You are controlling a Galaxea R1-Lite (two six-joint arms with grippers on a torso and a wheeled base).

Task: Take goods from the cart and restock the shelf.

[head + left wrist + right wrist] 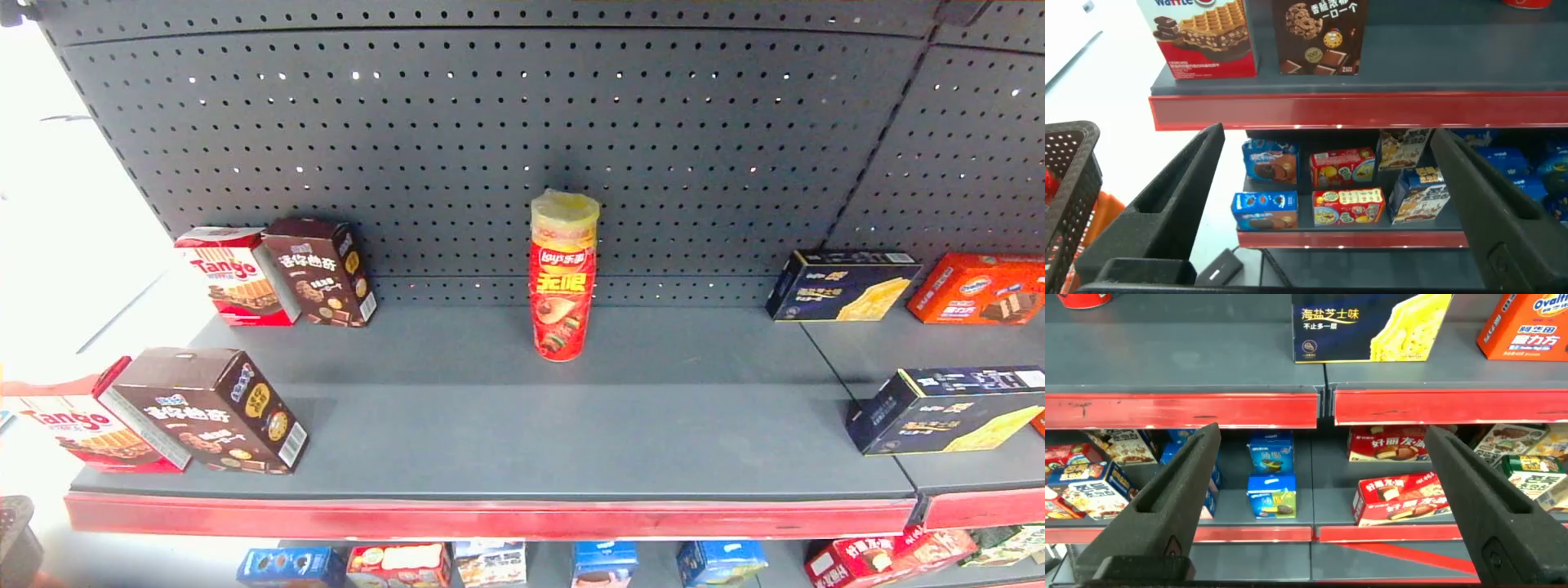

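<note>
Standing upright near the middle of the grey shelf (490, 425), a red chip canister (563, 278) with a yellow lid is seen close to the pegboard back (490, 122). To the canister's left, well apart from it, red wafer boxes (233, 273) and brown biscuit boxes (322, 269) are set in pairs, one pair behind the other. To its right, dark blue cracker boxes (845, 286) and an orange box (980, 287) are laid. The left gripper (1327, 135) is held lower than the canister and to its left, before the red edge strip (1355, 110), its fingers spread wide and empty. A black mesh cart (1065, 188) is seen farther left of the canister. The right gripper (1323, 431) is held lower than the canister and to its right, its fingers likewise parted and empty. Small snack boxes (1347, 167) are stocked on the level below the canister.
</note>
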